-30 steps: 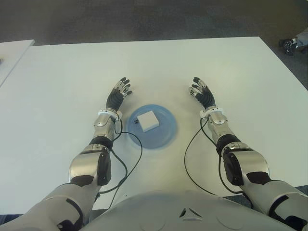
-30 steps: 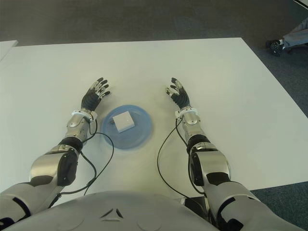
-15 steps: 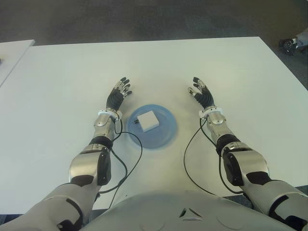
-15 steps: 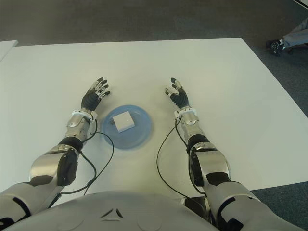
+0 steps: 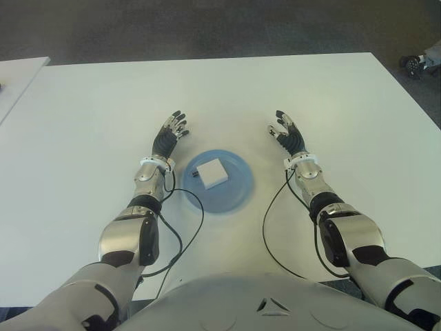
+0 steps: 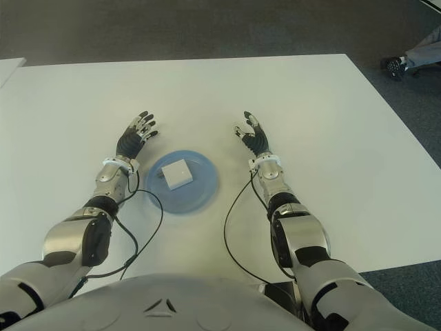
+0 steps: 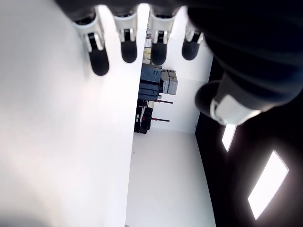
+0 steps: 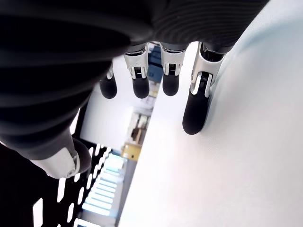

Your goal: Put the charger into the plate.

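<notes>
A white square charger [image 5: 210,173] lies inside the round blue plate [image 5: 238,191] on the white table [image 5: 220,89]. My left hand [image 5: 172,133] shows just left of the plate, fingers [image 7: 99,60] spread and holding nothing. My right hand [image 5: 286,132] is to the right of the plate, a short gap from its rim, with its fingers [image 8: 194,116] also extended and empty. Neither hand touches the charger or the plate.
Black cables [image 5: 186,227] trail from both forearms across the table near the plate's front rim. A second white table's corner [image 5: 17,69] shows at the far left. A chair base and a person's shoe [image 5: 417,63] show beyond the table's far right corner.
My right hand's fingers have opened very slightly. The left hand, charger and plate are where they were.
</notes>
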Tool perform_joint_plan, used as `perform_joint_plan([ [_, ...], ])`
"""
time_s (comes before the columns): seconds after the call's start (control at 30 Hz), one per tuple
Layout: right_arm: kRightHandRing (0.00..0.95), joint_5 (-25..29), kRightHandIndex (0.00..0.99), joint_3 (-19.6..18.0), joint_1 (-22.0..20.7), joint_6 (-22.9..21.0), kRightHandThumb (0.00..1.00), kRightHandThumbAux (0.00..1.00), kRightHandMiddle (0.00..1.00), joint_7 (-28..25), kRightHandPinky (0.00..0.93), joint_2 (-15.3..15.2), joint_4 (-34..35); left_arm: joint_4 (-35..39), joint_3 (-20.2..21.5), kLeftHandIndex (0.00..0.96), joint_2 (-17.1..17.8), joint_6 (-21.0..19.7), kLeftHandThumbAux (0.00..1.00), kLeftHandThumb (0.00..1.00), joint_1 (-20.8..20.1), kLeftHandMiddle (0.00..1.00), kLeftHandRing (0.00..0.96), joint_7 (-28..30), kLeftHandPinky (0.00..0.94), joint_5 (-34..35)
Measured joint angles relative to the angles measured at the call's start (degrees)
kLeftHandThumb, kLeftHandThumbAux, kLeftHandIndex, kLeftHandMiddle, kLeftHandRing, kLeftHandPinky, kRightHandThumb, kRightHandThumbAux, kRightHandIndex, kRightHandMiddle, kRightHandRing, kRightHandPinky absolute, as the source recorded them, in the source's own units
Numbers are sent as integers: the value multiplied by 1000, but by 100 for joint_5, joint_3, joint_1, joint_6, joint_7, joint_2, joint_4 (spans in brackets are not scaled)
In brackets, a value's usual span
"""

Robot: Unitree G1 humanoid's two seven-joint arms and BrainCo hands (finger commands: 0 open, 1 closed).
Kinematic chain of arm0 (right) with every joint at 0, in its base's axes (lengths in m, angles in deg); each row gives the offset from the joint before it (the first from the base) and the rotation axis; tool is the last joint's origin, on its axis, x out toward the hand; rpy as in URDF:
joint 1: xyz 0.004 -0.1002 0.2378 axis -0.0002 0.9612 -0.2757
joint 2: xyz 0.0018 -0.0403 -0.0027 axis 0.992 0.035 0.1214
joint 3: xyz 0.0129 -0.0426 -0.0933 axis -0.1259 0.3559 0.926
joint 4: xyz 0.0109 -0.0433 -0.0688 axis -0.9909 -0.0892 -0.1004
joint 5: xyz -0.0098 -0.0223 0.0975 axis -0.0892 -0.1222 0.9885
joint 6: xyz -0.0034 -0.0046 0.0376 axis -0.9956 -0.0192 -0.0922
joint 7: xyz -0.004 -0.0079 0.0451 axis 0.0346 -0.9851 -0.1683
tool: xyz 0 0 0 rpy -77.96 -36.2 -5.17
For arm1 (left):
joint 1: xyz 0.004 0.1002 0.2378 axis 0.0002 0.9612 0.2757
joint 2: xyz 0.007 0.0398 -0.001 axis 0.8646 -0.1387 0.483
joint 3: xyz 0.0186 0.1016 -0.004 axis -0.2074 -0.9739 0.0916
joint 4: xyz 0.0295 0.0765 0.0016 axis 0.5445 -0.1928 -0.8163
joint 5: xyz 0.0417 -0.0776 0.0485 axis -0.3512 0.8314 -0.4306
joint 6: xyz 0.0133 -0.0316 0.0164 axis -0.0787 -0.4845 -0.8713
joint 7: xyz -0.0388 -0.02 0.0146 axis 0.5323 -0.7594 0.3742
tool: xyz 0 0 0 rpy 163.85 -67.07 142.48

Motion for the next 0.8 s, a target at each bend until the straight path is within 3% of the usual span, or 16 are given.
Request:
perform_joint_plan([
  [0.3, 31, 3, 0, 37, -7, 0, 191, 607, 10, 29, 90, 3, -1, 0, -1, 37, 5, 0, 541, 55, 0, 88, 84, 0, 99, -3],
  [0.43, 13, 18, 161, 13, -1, 0, 210, 675, 12, 29, 50, 11, 0, 0, -2, 36, 11, -1, 543, 57, -1, 86, 82, 0, 95, -9],
  [0.63, 1, -2, 65, 61, 1, 7, 170, 685, 2, 77, 55, 2, 0, 0, -2, 37, 13, -6, 546, 60, -5, 88, 85, 0, 104, -34],
  [0.7, 2, -1, 78, 66, -1, 7, 158, 681, 6, 82, 57, 4, 0, 0, -2, 38, 13, -6, 547, 59, -6, 89, 86, 0, 106, -34],
  [0.8, 10, 1, 206, 65, -1, 7, 175, 709, 30, 83, 47, 6, -1, 0, -2, 38, 14, -7, 548, 56, -6, 90, 87, 0, 104, -35],
])
